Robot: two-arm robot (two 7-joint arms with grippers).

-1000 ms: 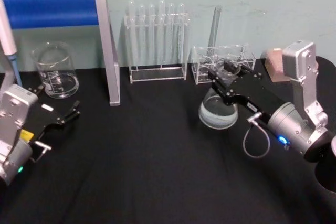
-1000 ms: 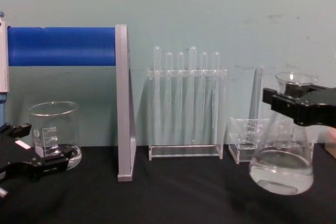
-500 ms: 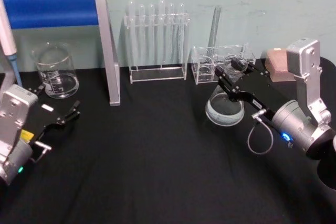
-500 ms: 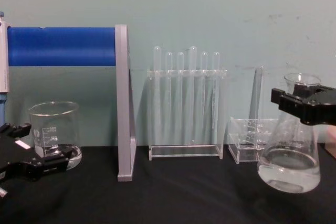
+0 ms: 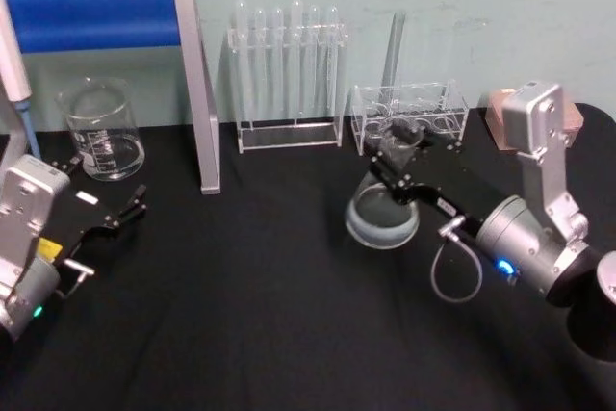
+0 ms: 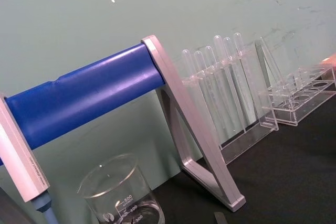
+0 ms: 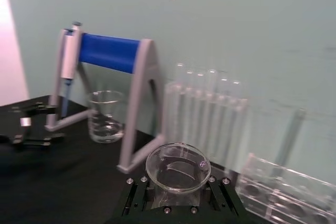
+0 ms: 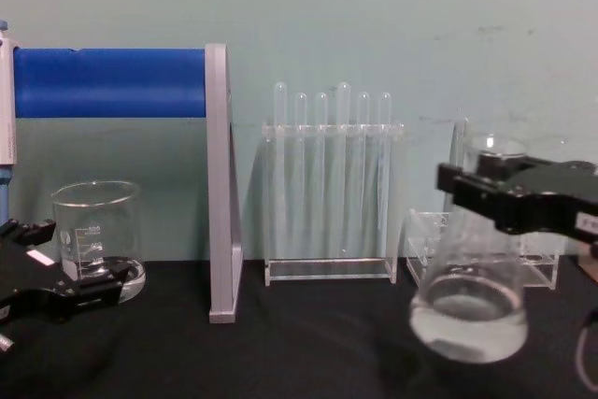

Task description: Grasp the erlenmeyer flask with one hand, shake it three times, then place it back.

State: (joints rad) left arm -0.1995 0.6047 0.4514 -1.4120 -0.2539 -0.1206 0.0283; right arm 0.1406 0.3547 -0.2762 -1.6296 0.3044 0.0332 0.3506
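The right end effector (image 5: 393, 163), a black blocky clamp on a silver-grey arm, is closed around the narrow neck of the clear glass conical Erlenmeyer flask (image 5: 382, 220), just under its flared rim, over the right half of the black-covered bench (image 5: 269, 324). In the chest view the flask (image 8: 469, 310) hangs tilted, its wide base swung toward the robot's left of the neck, with a shallow pool of clear liquid (image 8: 467, 324) in the bottom. There the right end effector (image 8: 481, 186) reaches in from the right edge at neck height. The lower edge of the base is clear of the bench. The right wrist view looks onto the flask's round mouth (image 7: 177, 167), with the black jaws pressed against either side of the neck. The flask is in front of a low clear acrylic rack (image 5: 409, 111), and a tall thin clear tube (image 5: 392, 45) rises at that rack. To the left of it stands a clear stand holding 6 thin upright test tubes (image 5: 287, 74). Further left is a grey frame carrying a thick blue roller (image 5: 96, 16), with a straight-walled cylindrical glass beaker (image 5: 101, 132) beneath it. The left end effector (image 5: 106, 188) lies low at the bench's left side, near the beaker, its 2 black fingers spread apart and holding nothing. A pinkish block (image 5: 499, 115) sits at the back right, behind the right arm.
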